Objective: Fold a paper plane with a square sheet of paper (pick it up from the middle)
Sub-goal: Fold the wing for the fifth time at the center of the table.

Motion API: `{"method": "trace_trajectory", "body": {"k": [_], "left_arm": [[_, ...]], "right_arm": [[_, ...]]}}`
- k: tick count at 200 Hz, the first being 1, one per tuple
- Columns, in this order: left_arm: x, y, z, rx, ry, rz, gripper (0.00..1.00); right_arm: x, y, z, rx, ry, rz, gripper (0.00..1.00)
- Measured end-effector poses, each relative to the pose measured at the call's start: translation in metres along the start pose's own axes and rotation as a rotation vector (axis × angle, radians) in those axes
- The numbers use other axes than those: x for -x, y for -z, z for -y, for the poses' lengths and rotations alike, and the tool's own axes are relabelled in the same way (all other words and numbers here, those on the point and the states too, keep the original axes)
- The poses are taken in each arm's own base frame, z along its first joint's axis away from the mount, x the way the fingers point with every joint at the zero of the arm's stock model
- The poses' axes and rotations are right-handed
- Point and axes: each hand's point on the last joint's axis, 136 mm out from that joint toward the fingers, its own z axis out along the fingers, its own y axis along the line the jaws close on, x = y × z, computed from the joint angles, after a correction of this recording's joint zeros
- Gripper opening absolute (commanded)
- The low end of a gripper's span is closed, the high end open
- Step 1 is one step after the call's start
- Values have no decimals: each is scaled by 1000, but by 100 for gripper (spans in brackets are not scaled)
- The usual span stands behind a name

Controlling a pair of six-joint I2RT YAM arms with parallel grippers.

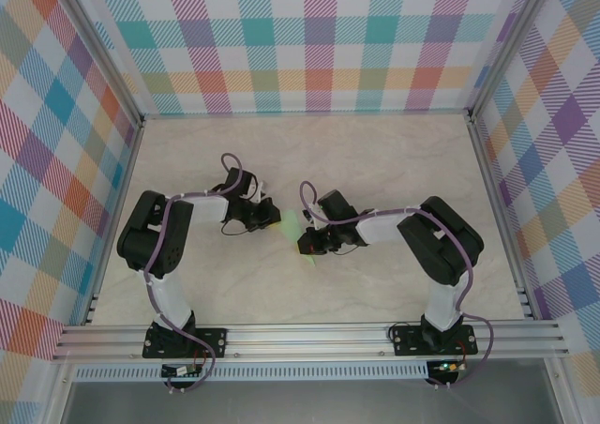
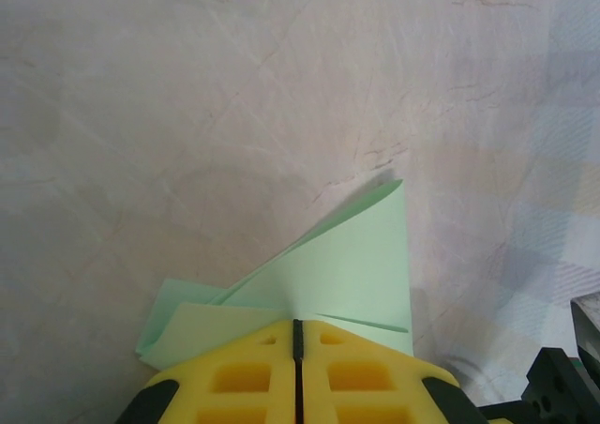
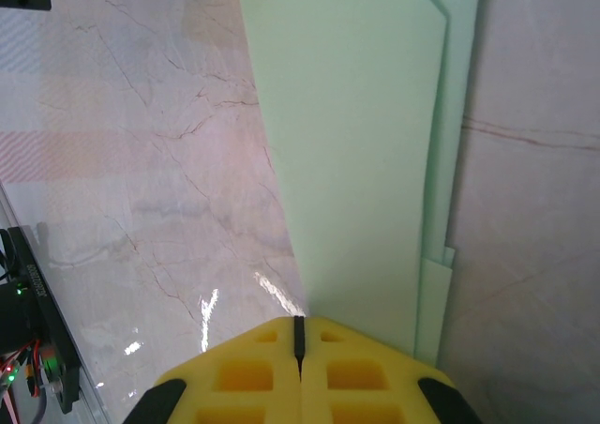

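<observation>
The pale mint-green sheet of paper [image 1: 293, 227] is folded into several long layers and lies between my two grippers at mid-table. My left gripper [image 1: 273, 217] is shut on one end. In the left wrist view the folded paper [image 2: 361, 260] fans out from the closed yellow jaws of that gripper [image 2: 298, 328]. My right gripper [image 1: 308, 245] is shut on the other end. In the right wrist view a long flap of the paper [image 3: 356, 143] runs away from the closed tips of that gripper [image 3: 299, 328], with narrower layers stepping out on its right.
The marble-patterned tabletop [image 1: 375, 161] lies below the paper. Checked walls [image 1: 309, 39] stand at the back and both sides. An aluminium rail [image 1: 309, 335] crosses the near edge by the arm bases. A dark base with wiring [image 3: 33, 349] sits at the lower left of the right wrist view.
</observation>
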Motion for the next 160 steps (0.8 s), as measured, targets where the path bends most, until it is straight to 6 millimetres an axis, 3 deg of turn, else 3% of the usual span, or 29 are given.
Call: {"method": "trace_trajectory", "body": {"k": [38, 62, 93, 126, 144, 160], "left_arm": [[22, 9, -13, 93, -4, 65, 9], [36, 19, -22, 161, 2, 109, 13], [43, 41, -19, 211, 12, 149, 23], [41, 67, -7, 272, 27, 194, 32], [29, 72, 0, 311, 27, 194, 37], [14, 73, 8, 356, 15, 179, 40]], "right_arm": [[-5, 7, 0, -19, -25, -21, 6], [-10, 13, -2, -39, -56, -49, 13], [10, 31, -22, -41, -50, 12, 42], [35, 75, -47, -72, -1, 179, 64], [43, 98, -46, -132, 1, 272, 76], [45, 113, -33, -201, -23, 340, 86]]}}
